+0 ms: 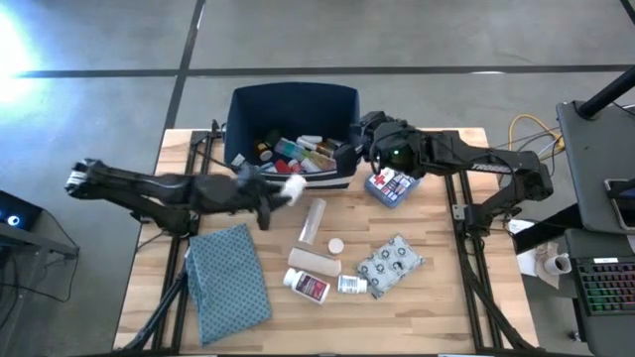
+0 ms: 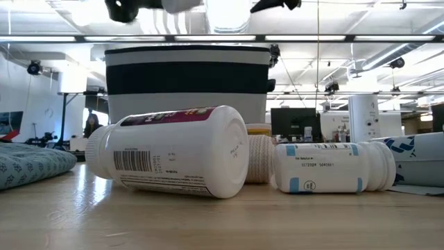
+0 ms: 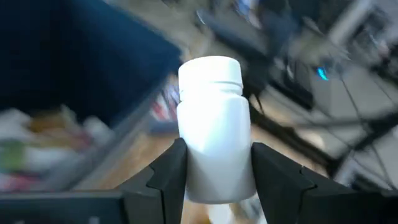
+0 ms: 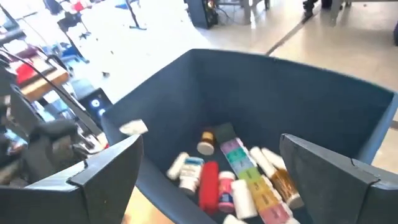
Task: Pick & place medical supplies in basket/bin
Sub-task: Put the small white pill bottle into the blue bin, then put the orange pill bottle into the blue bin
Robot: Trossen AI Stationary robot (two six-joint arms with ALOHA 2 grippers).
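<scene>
Supplies (image 4: 239, 177) inside navy bin (image 4: 298, 106)

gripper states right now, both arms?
Left gripper: shut on a white plastic pill bottle.
Right gripper: open, empty, over the dark navy soft-sided bin.

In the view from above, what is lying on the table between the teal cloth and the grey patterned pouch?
In the high view, between the teal cloth and the grey patterned pouch lie a tan bandage roll and two white pill bottles.
</scene>
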